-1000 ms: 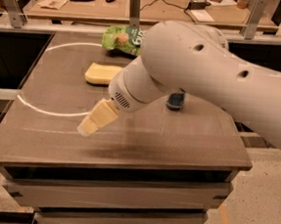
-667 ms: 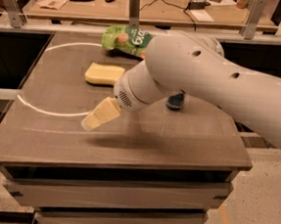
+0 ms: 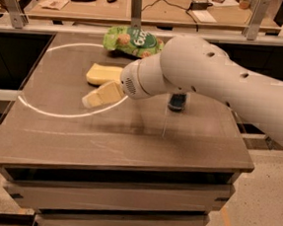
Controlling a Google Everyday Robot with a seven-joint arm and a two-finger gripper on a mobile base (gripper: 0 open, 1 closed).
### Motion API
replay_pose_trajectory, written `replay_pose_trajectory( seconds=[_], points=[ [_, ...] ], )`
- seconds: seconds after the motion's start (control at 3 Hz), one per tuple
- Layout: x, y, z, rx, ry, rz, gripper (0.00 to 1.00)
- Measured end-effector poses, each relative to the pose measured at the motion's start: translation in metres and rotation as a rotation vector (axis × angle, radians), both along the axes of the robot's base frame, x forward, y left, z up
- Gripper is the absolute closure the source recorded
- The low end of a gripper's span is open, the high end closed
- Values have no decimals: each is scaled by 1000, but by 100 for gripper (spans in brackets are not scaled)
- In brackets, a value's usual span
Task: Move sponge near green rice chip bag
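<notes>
My gripper (image 3: pixel 99 94) has moved away from the near edge of the table (image 3: pixel 129 143). I cannot tell how far open it is, but it grips nothing. Just beyond it lies the sponge (image 3: pixel 104 74), a pale yellow, rounded block lying flat, its long axis running left to right. Farther back sits the wrinkly green rice chip bag (image 3: pixel 133 41).

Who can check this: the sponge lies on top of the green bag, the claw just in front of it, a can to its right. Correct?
No. The camera view shows the sponge on the table, apart from the green bag behind it. The rest holds: the claw is just in front of the sponge, the can to its right.
</notes>
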State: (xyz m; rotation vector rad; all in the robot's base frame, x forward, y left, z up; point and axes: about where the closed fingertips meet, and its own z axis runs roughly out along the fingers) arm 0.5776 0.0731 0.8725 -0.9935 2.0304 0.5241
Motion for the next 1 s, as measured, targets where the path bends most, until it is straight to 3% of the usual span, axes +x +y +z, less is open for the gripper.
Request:
replay_pose_trajectory(
  seconds=[0.67,1.0],
  points=[
    [10,10,0,-99,-58,9,0],
    [10,10,0,-100,-59,8,0]
  ],
)
